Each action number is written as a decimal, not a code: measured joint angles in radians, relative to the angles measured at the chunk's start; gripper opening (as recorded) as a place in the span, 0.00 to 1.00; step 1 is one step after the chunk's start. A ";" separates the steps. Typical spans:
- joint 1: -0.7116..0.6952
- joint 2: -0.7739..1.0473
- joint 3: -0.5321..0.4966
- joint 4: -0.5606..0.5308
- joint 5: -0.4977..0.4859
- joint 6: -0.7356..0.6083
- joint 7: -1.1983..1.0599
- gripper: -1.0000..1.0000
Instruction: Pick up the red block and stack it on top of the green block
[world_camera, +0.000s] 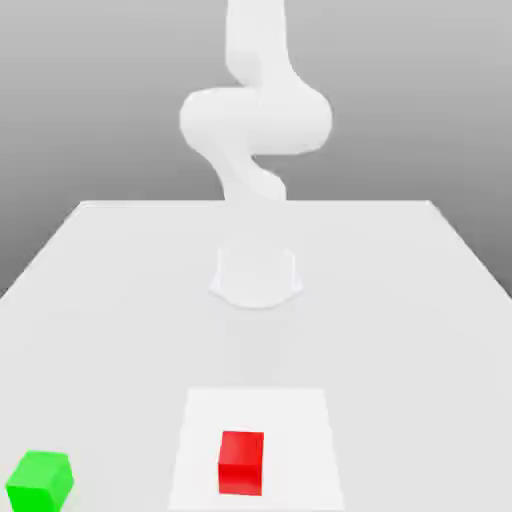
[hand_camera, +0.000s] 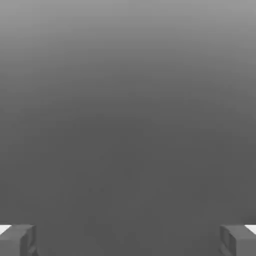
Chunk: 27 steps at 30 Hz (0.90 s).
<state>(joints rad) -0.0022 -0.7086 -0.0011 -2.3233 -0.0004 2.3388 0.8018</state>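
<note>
- The scene is taken in by the exterior view from above the table's (world_camera: 120, 290) near edge, looking down and across it toward the arm (world_camera: 255, 120), whose base is seen head-on at the far middle.
- The red block (world_camera: 241, 462) and the green block (world_camera: 40, 481) are caught low in that frame, so they are placed nearest that camera (the green one at the exterior view's left).
- The hand view is taken from the hand itself, close behind the gripper (hand_camera: 128, 240); two fingertips (hand_camera: 17, 240) are seen at the frame's edge, set wide apart.
- Beyond them a plain grey backdrop is faced.
- No part of the table can be matched between the two views.
</note>
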 joint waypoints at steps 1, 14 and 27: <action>-0.001 0.039 0.000 -0.010 0.000 0.017 0.001 0.50; -0.012 0.514 -0.008 -0.131 0.000 0.218 0.008 0.50; -0.022 0.985 -0.010 -0.204 0.009 0.467 0.007 0.50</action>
<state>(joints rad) -0.0242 0.2764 -0.0106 -2.5275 0.0088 2.8056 0.8092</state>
